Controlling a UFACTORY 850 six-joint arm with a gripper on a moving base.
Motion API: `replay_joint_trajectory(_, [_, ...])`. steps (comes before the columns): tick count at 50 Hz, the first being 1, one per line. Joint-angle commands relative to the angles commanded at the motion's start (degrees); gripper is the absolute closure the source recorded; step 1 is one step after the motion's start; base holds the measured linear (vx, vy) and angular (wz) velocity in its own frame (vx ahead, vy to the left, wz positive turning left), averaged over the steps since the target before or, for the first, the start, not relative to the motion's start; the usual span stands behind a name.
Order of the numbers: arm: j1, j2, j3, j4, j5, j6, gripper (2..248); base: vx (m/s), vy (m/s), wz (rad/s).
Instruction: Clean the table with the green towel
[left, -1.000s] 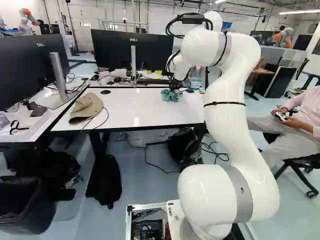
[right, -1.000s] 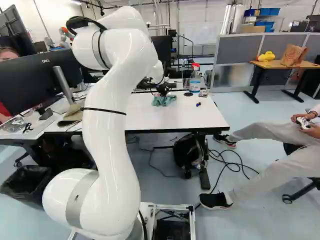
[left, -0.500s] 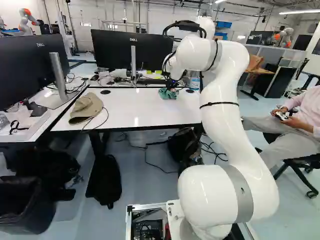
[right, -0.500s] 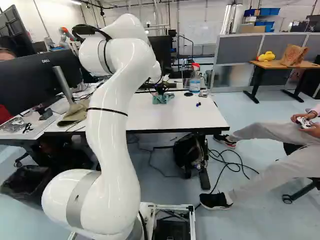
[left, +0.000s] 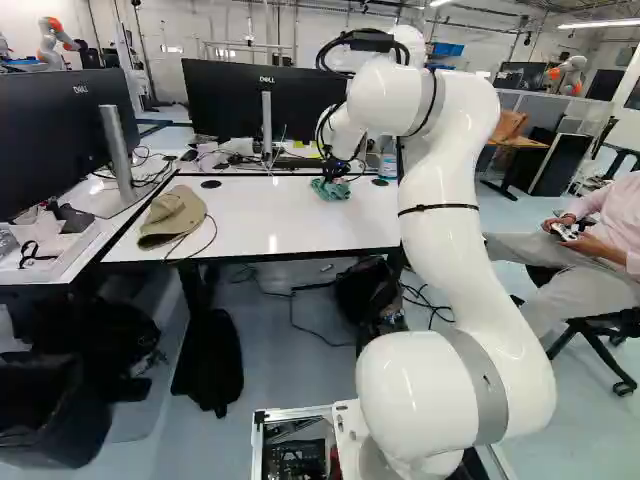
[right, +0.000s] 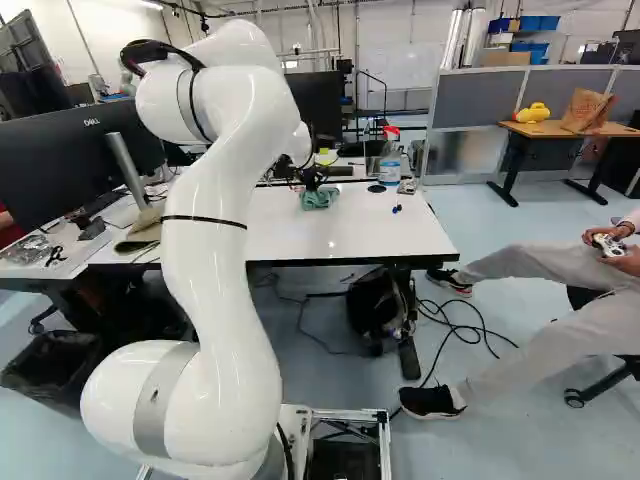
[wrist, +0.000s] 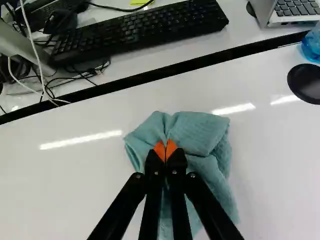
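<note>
Black, orange-padded fingers (wrist: 159, 150): closed on crumpled green cloth towel (wrist: 200, 131). Risk: drag across glossy white surface (wrist: 75, 175) may pull it loose; only a small fold is pinched.

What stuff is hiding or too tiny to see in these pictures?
- Wrist view: the green towel's underside, and any dirt on the table beneath; the towel covers both.
- Wrist view: the rest of the laptop, cut off by the edge.
- Right base view: part of the tan cap, behind the arm.
- Right base view: what the dark-blue bits are; too small.
- Left base view: the bottom inside the black bin; too dark.
</note>
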Motion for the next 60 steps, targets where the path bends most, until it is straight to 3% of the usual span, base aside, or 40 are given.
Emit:
replay_joint_trajectory(36, [-0.58, 8.54, 11.94, 0.0, 0.0, 0.0, 227, 0.0, 0.0, 0.0])
replay_joint_trajectory(52, [-2.73, 10.74, 14.93, 0.0, 0.0, 0.0, 227, 0.0, 0.0, 0.0])
replay_joint_trajectory(60, [-2.73, 10.74, 14.93, 0.0, 0.0, 0.0, 227, 0.0, 0.0, 0.0])
